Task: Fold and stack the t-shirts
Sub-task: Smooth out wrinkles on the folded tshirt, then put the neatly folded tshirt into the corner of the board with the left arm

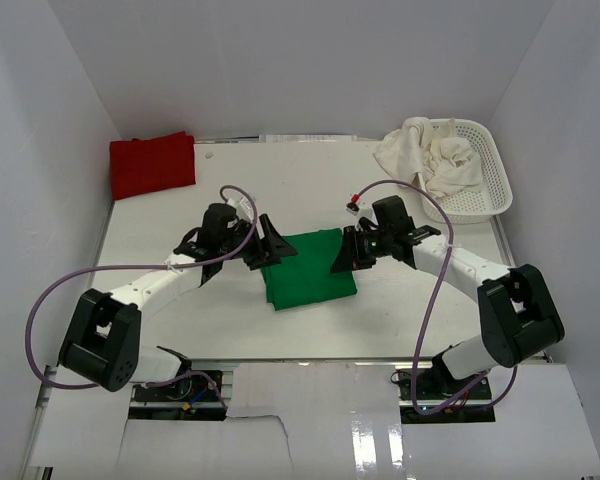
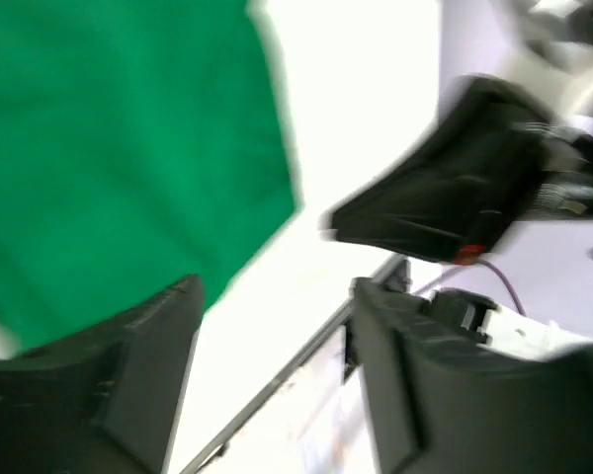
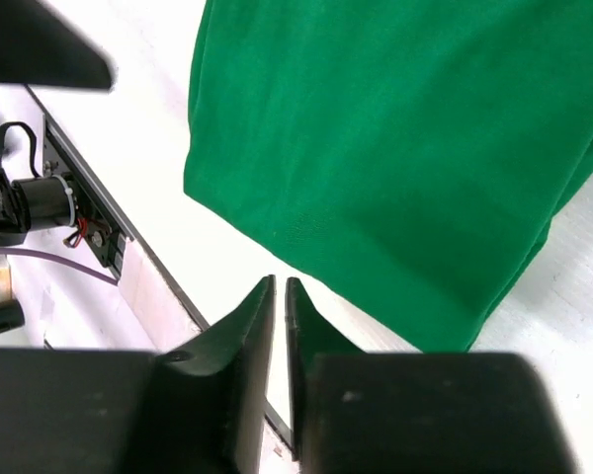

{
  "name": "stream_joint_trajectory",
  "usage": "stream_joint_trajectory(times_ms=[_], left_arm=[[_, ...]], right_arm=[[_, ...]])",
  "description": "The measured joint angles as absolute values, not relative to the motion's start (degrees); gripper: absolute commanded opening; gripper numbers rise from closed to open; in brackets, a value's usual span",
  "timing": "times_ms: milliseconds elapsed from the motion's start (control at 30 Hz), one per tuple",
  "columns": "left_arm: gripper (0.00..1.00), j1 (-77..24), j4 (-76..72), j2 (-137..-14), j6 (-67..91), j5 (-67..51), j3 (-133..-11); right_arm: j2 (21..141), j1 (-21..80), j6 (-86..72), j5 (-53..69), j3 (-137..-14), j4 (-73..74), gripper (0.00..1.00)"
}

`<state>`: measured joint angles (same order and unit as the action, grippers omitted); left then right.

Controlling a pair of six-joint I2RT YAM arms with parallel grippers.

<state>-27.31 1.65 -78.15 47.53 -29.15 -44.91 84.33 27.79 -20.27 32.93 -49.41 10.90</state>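
The white table (image 1: 280,190) is carrying everything, with the white mesh basket (image 1: 492,150) sitting at its far right corner. The bright green t-shirt (image 1: 310,272) is lying folded in the middle of the table, between the two arms. The red t-shirt (image 1: 152,165) is resting folded at the far left corner, well apart from the green one. Cream-white t-shirts (image 1: 430,160) are spilling in a crumpled heap over the basket's left rim. The left gripper (image 1: 275,243) is hovering at the green shirt's left edge, its fingers (image 2: 148,346) standing apart and holding nothing. The right gripper (image 1: 342,258) is hanging by the shirt's right edge, its fingers (image 3: 242,326) pressing almost together with only a thin slit between them, gripping nothing.
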Motion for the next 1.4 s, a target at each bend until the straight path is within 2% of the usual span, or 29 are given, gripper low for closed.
stream_joint_trajectory(times_ms=[33,100,233,567,1400], left_arm=[[0.87,-25.4,1.8,-77.6,47.3,-29.7,-42.9],[0.90,-21.6,2.7,-77.5,46.9,-30.5,-38.6],[0.95,-17.1,7.5,-77.6,45.1,-29.7,-32.9],[0.94,-17.1,8.5,-77.6,41.1,-25.3,-32.1],[0.82,-18.6,-12.3,-89.1,45.1,-27.0,-32.9]], right_arm=[[84.1,27.7,-20.1,32.9,-49.4,11.2,0.26],[83.7,27.7,-19.9,32.9,-49.4,11.8,0.34],[82.9,27.4,-19.2,32.7,-49.4,13.0,0.40],[79.7,26.3,-18.9,32.3,-49.4,14.7,0.42],[76.3,22.9,-17.9,32.4,-49.3,16.4,0.43]])
